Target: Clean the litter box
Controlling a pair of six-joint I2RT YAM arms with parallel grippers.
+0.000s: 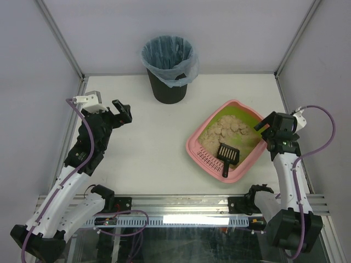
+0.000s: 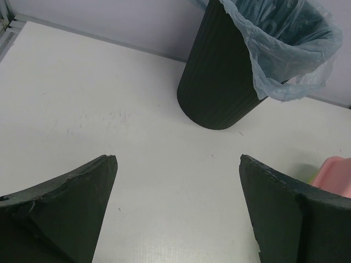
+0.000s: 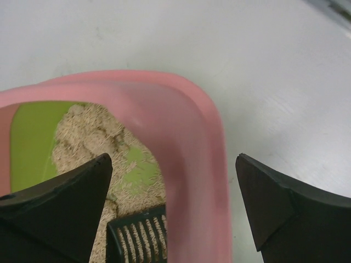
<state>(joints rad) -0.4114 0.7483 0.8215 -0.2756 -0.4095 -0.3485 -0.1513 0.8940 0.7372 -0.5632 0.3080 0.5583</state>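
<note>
Litter box: right half of table, black scoop lying in its litter | left claw: wide, empty, near bin | right claw: wide, empty, over box rim

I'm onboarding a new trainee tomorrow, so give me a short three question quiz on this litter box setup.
1. True or false: the scoop lies inside the litter box.
2. Which is nearer the litter box: A, the left end effector, or B, the right end effector?
3. What lines the black bin?
Key: 1 true; 2 B; 3 a blue bag.
</note>
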